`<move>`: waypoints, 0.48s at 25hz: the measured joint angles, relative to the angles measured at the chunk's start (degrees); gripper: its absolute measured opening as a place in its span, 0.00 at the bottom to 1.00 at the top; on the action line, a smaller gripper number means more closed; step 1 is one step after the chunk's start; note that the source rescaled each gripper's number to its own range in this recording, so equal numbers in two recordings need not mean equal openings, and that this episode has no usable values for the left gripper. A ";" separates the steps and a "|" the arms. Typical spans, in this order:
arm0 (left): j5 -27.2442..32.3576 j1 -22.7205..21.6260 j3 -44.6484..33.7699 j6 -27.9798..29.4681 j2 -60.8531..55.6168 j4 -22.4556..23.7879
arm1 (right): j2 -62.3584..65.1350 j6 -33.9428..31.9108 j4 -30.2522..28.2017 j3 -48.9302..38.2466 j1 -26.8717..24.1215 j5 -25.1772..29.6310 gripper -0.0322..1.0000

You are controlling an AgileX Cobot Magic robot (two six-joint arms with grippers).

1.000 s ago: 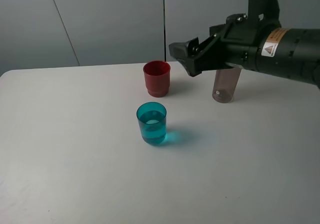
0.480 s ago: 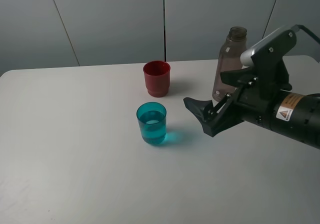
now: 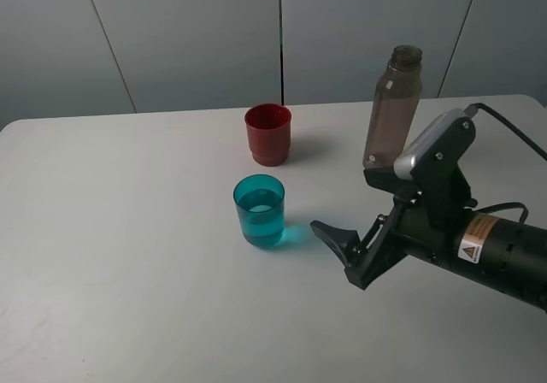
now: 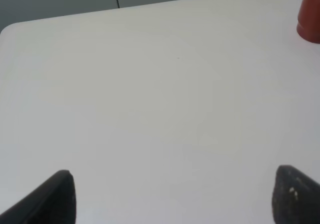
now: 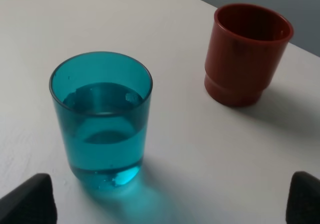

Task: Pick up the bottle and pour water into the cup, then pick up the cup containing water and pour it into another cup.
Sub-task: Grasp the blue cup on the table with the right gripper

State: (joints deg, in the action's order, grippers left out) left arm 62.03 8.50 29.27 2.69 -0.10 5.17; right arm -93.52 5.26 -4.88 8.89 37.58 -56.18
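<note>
Here, a white table (image 3: 111,255) seen from a high cam, w/ grey wall panels (image 3: 188,41) behind. Far left: the left gripper (image 4: 172,200) shows only in its own wrist cam. Its two dark fingertips (image 4: 55,199) are set wide apart over bare tabletop, w/ nothing btwn them & nothing held. Centre: the cup (image 3: 259,210), teal & see-through, stands upright, approx half full of water. Just behind it & a touch to the right, nearer the wall, stands another cup (image 3: 267,134), opaque dark red w/ a stepped base, upright & apart from the teal one. Right of the teal cup: the right gripper (image 3: 335,239), black, sits low over the table & points at that cup from its right side, near but not touching. Its wrist cam shows both fingertips (image 5: 30,200) spread wide w/ the teal cup ahead of them, so the grip is empty. Far right, behind that arm: the bottle (image 3: 391,109), tall, slim, smoky grey-brown w/ an open threaded neck. It stands upright on the table, free of both grippers & well apart from both cups.
</note>
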 joint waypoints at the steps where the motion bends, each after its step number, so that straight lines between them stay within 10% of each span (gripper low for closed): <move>1: 0.00 0.00 0.00 -0.12 0.00 0.00 | -2.30 0.00 -0.12 0.00 0.00 -2.00 1.00; 12: 0.00 0.00 0.00 -0.13 0.00 0.00 | -21.01 0.00 -3.51 7.31 0.00 -12.15 1.00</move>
State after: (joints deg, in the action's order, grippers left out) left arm 62.03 8.50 29.27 2.56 -0.10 5.17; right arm -114.53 5.26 -8.39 16.20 37.58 -68.33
